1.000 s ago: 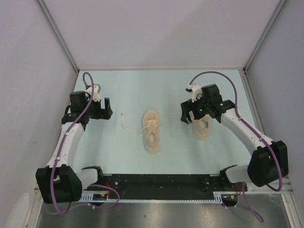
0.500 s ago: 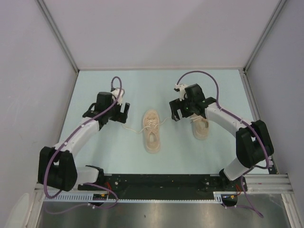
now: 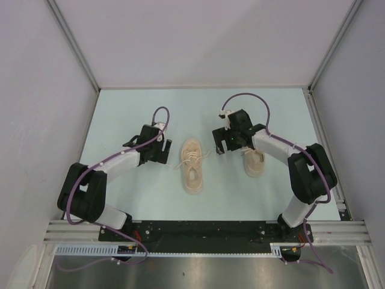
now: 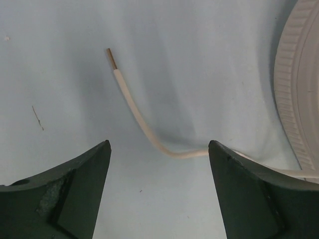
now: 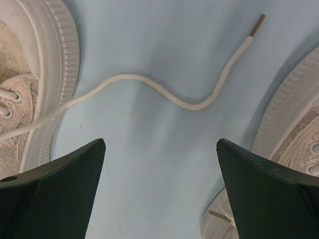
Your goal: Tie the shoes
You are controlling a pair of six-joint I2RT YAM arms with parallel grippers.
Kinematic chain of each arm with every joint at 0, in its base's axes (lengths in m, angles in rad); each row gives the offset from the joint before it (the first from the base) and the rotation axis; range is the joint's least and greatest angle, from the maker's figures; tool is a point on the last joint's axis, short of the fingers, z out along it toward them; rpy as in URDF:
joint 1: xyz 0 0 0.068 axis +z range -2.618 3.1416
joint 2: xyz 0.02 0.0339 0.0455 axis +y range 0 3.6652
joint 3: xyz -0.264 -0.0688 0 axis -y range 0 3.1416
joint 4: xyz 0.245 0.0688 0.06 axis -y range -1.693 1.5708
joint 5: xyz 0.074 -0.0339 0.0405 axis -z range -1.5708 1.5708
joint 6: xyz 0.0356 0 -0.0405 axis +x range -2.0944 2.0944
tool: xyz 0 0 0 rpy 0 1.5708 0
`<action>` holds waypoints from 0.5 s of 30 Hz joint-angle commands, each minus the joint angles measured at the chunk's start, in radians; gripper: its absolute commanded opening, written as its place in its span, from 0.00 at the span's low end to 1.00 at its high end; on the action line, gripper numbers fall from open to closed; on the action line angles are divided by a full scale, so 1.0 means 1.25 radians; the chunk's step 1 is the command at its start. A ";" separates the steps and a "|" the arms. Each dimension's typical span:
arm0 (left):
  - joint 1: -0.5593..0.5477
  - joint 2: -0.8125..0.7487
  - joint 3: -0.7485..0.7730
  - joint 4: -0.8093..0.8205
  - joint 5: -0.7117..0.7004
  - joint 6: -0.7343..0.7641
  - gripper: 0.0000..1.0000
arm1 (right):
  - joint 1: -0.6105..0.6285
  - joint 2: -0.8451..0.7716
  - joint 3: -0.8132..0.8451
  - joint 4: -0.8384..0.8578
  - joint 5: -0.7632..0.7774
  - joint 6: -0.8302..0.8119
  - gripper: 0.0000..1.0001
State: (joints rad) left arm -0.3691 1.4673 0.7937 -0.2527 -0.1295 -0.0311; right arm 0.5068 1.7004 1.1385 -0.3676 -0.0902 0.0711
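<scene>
Two beige sneakers lie on the pale blue table, one in the middle (image 3: 192,167) and one to its right (image 3: 254,161). The middle shoe's laces are loose and trail out to both sides. My left gripper (image 3: 157,150) is open, low over the left lace end (image 4: 130,102), which lies between its fingers (image 4: 75,189); that shoe's sole (image 4: 299,84) is at the right edge. My right gripper (image 3: 221,143) is open over the right lace end (image 5: 199,104), between the middle shoe (image 5: 30,74) and the right shoe (image 5: 299,124). Neither gripper holds anything.
Grey walls close in the table on the left, back and right. A black rail (image 3: 204,232) with both arm bases runs along the near edge. The right shoe's own lace tip (image 5: 219,215) shows near my right finger.
Both arms have swung inward towards the middle shoe. The left gripper moved right onto the left lace end, the right gripper moved left onto the right lace end. The shoes have not moved.
</scene>
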 commanded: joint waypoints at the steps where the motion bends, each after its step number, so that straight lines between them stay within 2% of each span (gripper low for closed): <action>1: 0.002 0.014 -0.012 0.011 -0.014 -0.062 0.85 | 0.004 0.017 0.039 0.031 0.038 0.023 0.99; 3: 0.006 0.037 -0.001 0.001 0.010 -0.070 0.83 | 0.004 0.024 0.041 0.033 0.060 0.027 0.99; 8: 0.020 0.081 0.023 0.019 0.039 -0.086 0.66 | 0.004 0.040 0.054 0.051 0.127 0.034 0.92; 9: 0.023 0.089 0.028 0.018 0.043 -0.094 0.56 | 0.006 0.048 0.056 0.055 0.136 0.038 0.91; 10: 0.030 0.102 0.035 0.011 0.051 -0.098 0.51 | 0.006 0.053 0.060 0.062 0.148 0.039 0.88; 11: 0.036 0.110 0.039 0.007 0.067 -0.099 0.45 | 0.004 0.061 0.064 0.063 0.157 0.044 0.81; 12: 0.041 0.116 0.042 0.003 0.075 -0.103 0.33 | 0.006 0.070 0.066 0.068 0.165 0.049 0.78; 13: 0.046 0.124 0.046 0.005 0.079 -0.103 0.25 | 0.006 0.078 0.068 0.069 0.184 0.052 0.75; 15: 0.049 0.124 0.045 0.008 0.084 -0.100 0.17 | 0.006 0.089 0.072 0.074 0.195 0.058 0.68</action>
State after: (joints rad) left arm -0.3271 1.5967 0.8261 -0.2470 -0.0612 -0.1326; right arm 0.5079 1.7809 1.1793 -0.3256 0.0700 0.1150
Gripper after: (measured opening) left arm 0.233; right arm 0.726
